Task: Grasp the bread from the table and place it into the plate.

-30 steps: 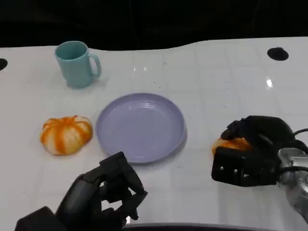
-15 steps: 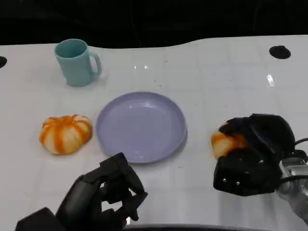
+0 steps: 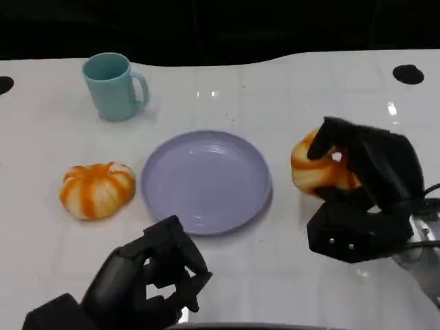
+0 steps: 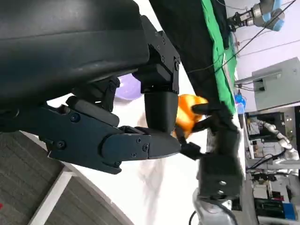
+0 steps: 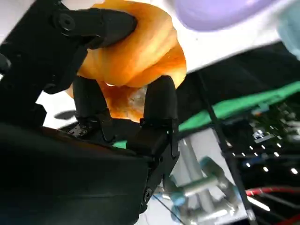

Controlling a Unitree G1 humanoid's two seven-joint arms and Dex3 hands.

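My right hand [image 3: 364, 192] grips an orange bread roll [image 3: 313, 168] and holds it lifted off the white table, just right of the lilac plate [image 3: 157, 172]. The right wrist view shows black fingers [image 5: 157, 105] wrapped around the roll [image 5: 136, 51], with the plate's rim [image 5: 215, 11] beyond. The plate has nothing on it. My left hand [image 3: 148, 282] hovers near the table's front edge, below the plate, fingers curled in with nothing in them. In the left wrist view that hand [image 4: 93, 93] fills the foreground, and past it are the roll [image 4: 187, 117] and the right hand [image 4: 218, 140].
A second orange-and-white striped roll [image 3: 96, 190] lies on the table left of the plate. A teal mug [image 3: 113, 86] stands at the back left. Black round holes [image 3: 408, 73] sit in the table's far corners.
My right hand has closed on the roll, raised it off the table and carried it away from me, toward the plate's right edge. The left hand has stayed put.
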